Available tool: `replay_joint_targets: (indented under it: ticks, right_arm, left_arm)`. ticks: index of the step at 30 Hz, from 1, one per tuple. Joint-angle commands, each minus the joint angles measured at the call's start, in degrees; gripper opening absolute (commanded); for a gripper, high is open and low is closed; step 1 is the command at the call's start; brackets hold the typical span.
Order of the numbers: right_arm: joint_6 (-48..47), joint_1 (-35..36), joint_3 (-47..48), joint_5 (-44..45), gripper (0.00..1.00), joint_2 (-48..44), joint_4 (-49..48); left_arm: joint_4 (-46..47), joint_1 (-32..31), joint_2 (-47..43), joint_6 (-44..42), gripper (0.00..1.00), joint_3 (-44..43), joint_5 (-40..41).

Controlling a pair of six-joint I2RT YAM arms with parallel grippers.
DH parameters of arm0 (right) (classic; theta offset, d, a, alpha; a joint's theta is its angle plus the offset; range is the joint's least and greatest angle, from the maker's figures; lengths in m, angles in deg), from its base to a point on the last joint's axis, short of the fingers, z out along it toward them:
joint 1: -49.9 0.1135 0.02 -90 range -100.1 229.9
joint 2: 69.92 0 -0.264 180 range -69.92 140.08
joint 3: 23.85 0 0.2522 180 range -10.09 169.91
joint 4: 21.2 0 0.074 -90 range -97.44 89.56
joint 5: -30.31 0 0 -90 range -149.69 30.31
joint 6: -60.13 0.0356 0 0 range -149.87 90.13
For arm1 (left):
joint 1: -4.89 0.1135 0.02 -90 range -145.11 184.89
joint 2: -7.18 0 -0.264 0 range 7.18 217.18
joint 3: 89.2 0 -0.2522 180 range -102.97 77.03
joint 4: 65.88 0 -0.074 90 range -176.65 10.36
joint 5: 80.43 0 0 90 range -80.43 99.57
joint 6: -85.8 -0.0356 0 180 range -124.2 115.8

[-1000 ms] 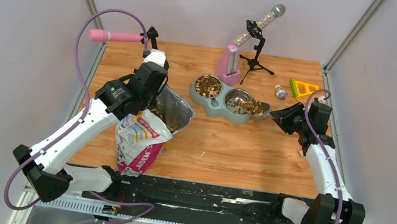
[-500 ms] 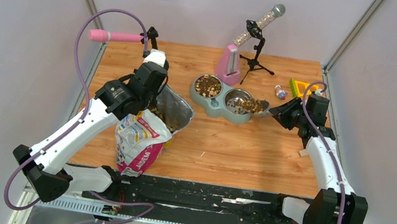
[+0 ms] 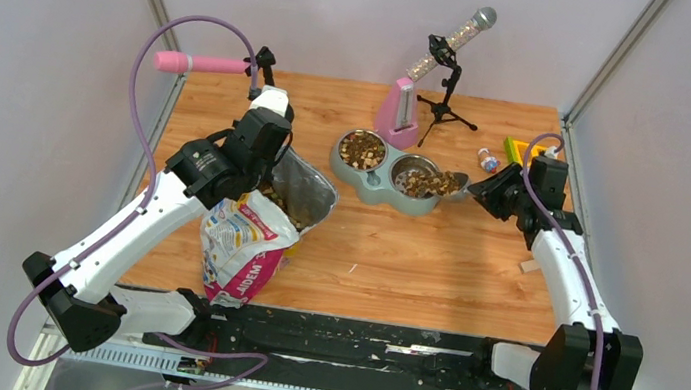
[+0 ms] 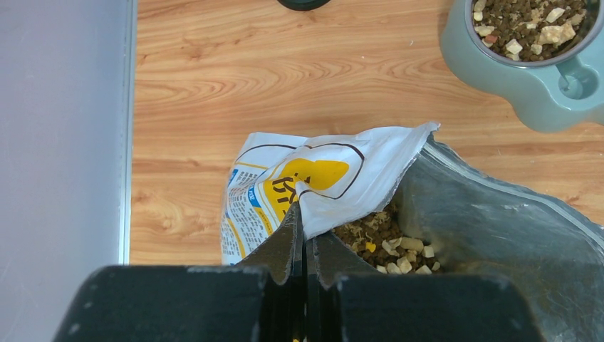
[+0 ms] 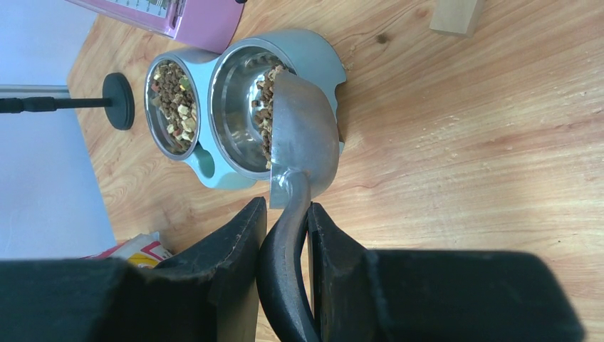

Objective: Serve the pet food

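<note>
The pet food shows in three places: filling the left bowl (image 3: 362,148), sliding off the metal scoop (image 5: 303,135) into the right bowl (image 5: 238,107), and inside the open printed bag (image 4: 384,239). The teal double feeder (image 3: 375,187) stands mid-table. My right gripper (image 5: 285,206) is shut on the scoop's grey metal handle and holds the scoop tilted over the right bowl; it also shows in the top view (image 3: 485,191). My left gripper (image 4: 305,214) is shut on the rim of the bag (image 3: 250,238) and holds its mouth open.
A pink dispenser (image 3: 399,111) and a black stand (image 3: 446,92) are behind the feeder. A pink roller (image 3: 199,64) is at the back left. A yellow-green toy (image 3: 525,154), a small bottle (image 3: 488,160) and a wooden block (image 3: 526,267) lie at the right.
My right gripper has moved a little towards the back and tipped the scoop further over the right bowl, and kibble slides off it. The left arm and bag have not moved.
</note>
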Motion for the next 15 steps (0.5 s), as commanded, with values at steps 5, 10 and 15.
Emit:
replay_joint_targets:
  ticks: [5,10,15]
  right_arm:
    - [-1.84,1.48,3.92,2.73,0.00,2.04,1.19]
    - [-1.65,3.48,5.39,2.44,0.00,4.30,1.20]
    - [-1.93,5.19,7.13,3.17,0.00,5.68,1.21]
  left_arm:
    - [10.01,0.00,-3.12,-0.06,0.00,-2.30,3.18]
    - [9.99,0.00,-3.21,-0.11,0.00,-2.34,3.16]
    - [9.97,0.00,-3.39,-0.13,0.00,-2.39,3.15]
